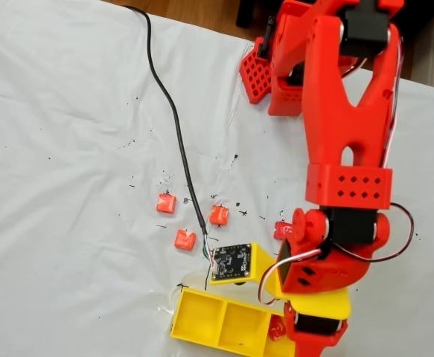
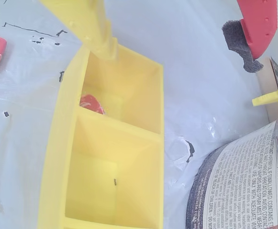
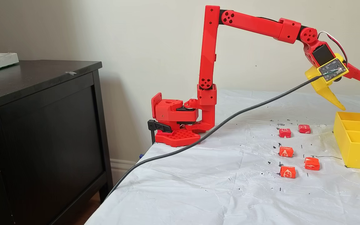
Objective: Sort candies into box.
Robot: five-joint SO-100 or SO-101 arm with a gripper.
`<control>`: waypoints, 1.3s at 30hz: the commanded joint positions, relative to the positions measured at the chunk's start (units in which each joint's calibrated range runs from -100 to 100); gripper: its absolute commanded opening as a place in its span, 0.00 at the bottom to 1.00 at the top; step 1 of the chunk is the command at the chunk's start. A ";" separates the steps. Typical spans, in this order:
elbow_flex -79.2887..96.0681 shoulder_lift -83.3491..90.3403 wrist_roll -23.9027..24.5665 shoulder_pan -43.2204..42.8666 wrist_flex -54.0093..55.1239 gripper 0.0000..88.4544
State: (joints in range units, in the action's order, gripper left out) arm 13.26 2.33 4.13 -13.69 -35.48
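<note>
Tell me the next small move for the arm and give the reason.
Probably lift and swing back toward the loose candies, likely the nearest one. The gripper hangs open and empty above the yellow tray, and in the wrist view one candy already lies in a tray compartment, so the drop looks done. Five candies remain on the white sheet.

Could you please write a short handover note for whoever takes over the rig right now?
Tool: open and empty, hovering above the far end of the box.
Box: at the right of the sheet in a fixed view. The wrist view shows one candy in the compartment under the yellow finger; the next compartment holds none.
Loose candies on the sheet: five, at and.
Done: one candy boxed.
Left: pick up the five loose candies and drop them in the box.
</note>
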 commanded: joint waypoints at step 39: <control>1.53 2.84 1.12 -5.69 -21.95 0.25</control>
State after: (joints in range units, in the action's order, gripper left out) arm 15.54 3.44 5.84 -17.92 -56.36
